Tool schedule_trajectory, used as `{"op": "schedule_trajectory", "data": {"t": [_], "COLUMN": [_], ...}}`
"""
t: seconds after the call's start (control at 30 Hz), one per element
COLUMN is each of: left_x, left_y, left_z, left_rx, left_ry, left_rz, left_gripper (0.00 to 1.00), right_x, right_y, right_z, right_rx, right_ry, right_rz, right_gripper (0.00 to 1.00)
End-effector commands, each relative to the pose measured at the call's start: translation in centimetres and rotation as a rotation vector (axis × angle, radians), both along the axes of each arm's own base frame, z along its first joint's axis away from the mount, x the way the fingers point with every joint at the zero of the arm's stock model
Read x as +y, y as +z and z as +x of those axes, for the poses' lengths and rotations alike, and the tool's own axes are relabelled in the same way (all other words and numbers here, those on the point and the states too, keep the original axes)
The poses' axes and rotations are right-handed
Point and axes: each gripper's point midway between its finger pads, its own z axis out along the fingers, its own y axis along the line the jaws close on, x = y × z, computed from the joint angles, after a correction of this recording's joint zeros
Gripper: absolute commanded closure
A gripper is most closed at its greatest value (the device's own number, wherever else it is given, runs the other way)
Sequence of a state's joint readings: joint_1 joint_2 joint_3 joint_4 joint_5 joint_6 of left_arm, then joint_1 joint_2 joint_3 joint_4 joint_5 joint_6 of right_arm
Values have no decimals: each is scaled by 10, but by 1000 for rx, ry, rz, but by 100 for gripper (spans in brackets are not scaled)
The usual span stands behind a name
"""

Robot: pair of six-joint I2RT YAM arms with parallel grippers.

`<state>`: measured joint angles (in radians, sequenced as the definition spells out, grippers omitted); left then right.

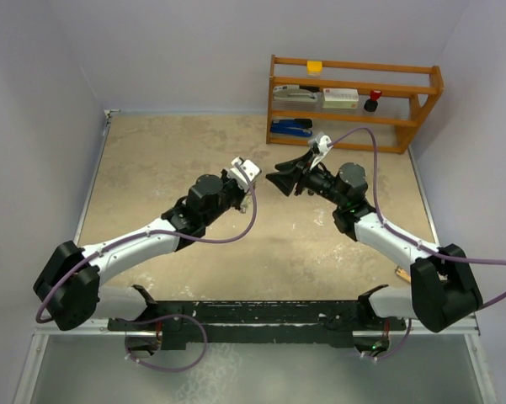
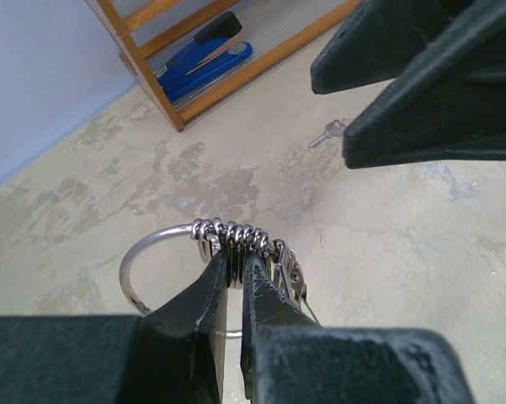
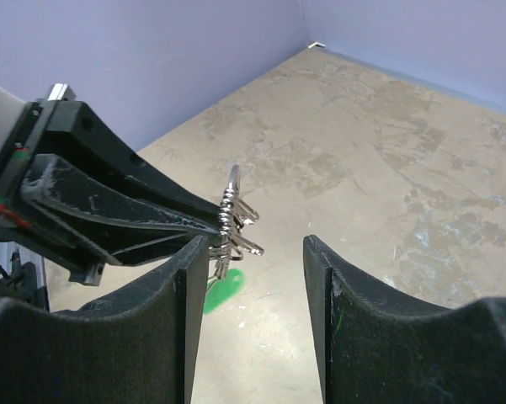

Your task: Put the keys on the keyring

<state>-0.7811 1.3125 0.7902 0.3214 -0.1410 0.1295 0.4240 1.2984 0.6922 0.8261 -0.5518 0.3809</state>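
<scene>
1 keyring [image 2: 160,234], clenched in left gripper [image 2: 234,268] jaws, is offered for threading; right gripper [image 3: 254,257] jaws gape released opposite.

1. Plain pale-lavender walls [image 1: 177,50] across top + both sides of frame; light soft, even.
2. Beige mottled stone-look tabletop [image 1: 151,177], centre of frame, thin pale edging.
3. Orange wooden open shelf rack [image 1: 358,68], upper right, at tabletop's far edge.

Left wrist view: the lower arc of the keyring [image 2: 156,236] hides behind the left gripper [image 2: 236,259], bottom centre; the shelf [image 2: 139,69] runs off the top. Right wrist view, lower left: green key [image 3: 223,291] half hidden.
</scene>
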Motion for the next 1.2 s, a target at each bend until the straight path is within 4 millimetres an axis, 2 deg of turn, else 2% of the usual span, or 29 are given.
{"op": "schedule_trajectory", "data": {"t": [0.0,0.3,0.4,0.5,0.67,0.8,0.97,1.07,1.17], "left_x": [-3,-10,-13,-18,-28,-31,-37,-42,-43], "left_y": [36,42,43,47,37,21,7,10,19], "left_z": [-3,-2,0,2,8,13,15,14,14], "left_rx": [-87,-104,-100,-97,-65,-55,-66,-86,-106], "left_ry": [-55,-86,-95,-108,-134,-98,-66,-56,-38], "left_rz": [4,10,19,31,139,294,406,419,401], "left_gripper": [100,100,100,100,100,100,100,100,100], "right_x": [-3,-1,-2,1,3,4,1,0,-2], "right_y": [21,9,9,2,-4,-1,0,-4,-17], "right_z": [8,4,8,9,10,10,14,18,23], "right_rx": [-69,-57,-65,-33,-3,-4,-4,8,42], "right_ry": [-27,-4,-16,-4,3,3,-25,-38,-63], "right_rz": [14,-15,-23,-34,-35,-31,-36,-47,-71], "right_gripper": [48,51,53,54,54,55,54,54,54]}}
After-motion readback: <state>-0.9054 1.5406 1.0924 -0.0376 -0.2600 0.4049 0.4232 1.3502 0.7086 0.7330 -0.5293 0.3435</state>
